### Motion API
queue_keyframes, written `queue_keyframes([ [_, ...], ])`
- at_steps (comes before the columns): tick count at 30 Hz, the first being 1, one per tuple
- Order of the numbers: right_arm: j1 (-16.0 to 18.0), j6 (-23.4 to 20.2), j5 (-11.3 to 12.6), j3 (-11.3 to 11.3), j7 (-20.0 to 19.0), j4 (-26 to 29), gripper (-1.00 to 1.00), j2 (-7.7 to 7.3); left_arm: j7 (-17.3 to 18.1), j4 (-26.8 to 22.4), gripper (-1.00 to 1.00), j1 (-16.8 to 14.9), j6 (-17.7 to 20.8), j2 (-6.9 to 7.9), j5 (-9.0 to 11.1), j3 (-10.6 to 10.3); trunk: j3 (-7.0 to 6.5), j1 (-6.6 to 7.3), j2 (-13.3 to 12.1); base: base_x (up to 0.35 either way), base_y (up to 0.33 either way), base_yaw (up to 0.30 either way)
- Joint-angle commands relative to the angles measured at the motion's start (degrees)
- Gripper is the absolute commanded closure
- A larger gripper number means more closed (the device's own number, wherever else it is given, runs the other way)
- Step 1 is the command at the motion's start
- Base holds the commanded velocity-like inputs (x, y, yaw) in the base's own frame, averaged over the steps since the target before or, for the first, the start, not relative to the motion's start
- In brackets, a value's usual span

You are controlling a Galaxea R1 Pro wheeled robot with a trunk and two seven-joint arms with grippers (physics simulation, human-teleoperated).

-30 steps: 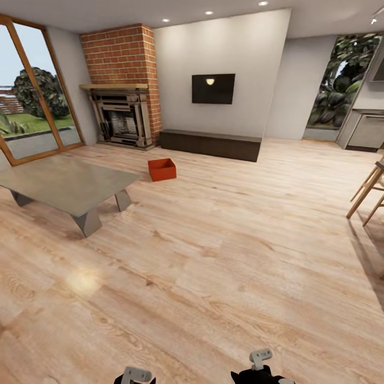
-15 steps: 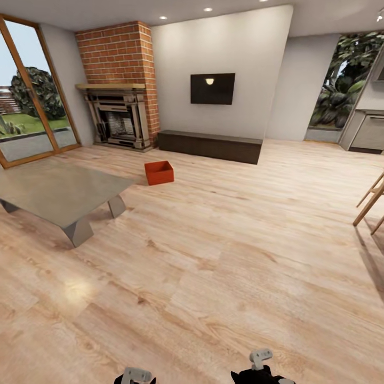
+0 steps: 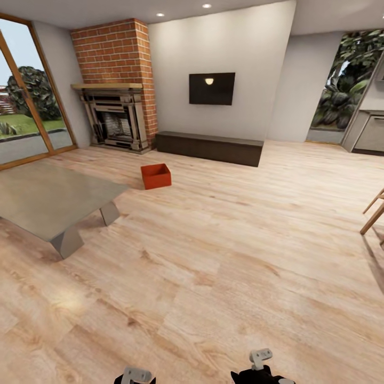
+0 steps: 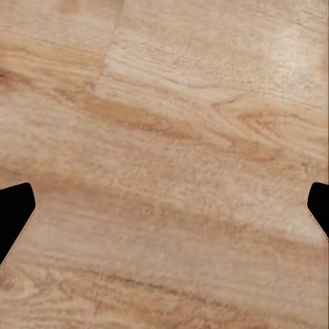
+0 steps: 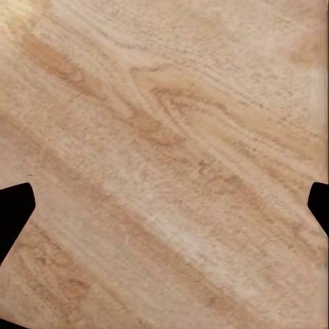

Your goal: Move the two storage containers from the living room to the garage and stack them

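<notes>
This is the living room of a home. It has a light wood-plank floor (image 3: pixel 224 256), a red-brick chimney (image 3: pixel 114 50) with a fireplace (image 3: pixel 114 122), a black wall TV (image 3: pixel 212 88), a long dark cabinet (image 3: pixel 209 147) and a low grey table (image 3: pixel 48 200).

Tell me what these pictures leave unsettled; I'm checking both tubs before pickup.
- Storage container: head view shows one orange-red tub far off on the wood floor; too small to read its inside or count a nested second.
- Right gripper: cut by the head view's bottom edge.
- Left gripper: fingertips at frame edges, wide apart.
</notes>
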State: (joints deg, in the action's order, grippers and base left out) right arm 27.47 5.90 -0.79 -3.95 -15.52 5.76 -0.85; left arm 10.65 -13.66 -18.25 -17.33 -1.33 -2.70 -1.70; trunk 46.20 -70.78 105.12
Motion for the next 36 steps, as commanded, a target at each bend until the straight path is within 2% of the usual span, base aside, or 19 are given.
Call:
queue_keyframes([
  [1, 0.03, 0.26, -0.09, -0.37, -0.03, -0.04, -1.0, -0.03, -0.1, 0.04, -1.0, -0.03, -0.25, 0.01, -0.28, -0.11, 0.05, -0.03, 0.02, 0.344, -0.078, 0.0],
  [17, 0.03, 0.26, -0.09, -0.36, -0.04, -0.04, -1.0, -0.03, -0.1, 0.04, -1.0, -0.03, -0.29, 0.02, -0.28, -0.13, 0.05, -0.03, 0.02, 0.344, -0.07, 0.0],
  [36, 0.03, 0.26, -0.09, -0.36, -0.04, -0.04, -1.0, -0.03, -0.1, 0.04, -1.0, -0.03, -0.26, 0.03, -0.28, -0.15, 0.05, -0.03, 0.02, 0.345, -0.005, 0.0],
])
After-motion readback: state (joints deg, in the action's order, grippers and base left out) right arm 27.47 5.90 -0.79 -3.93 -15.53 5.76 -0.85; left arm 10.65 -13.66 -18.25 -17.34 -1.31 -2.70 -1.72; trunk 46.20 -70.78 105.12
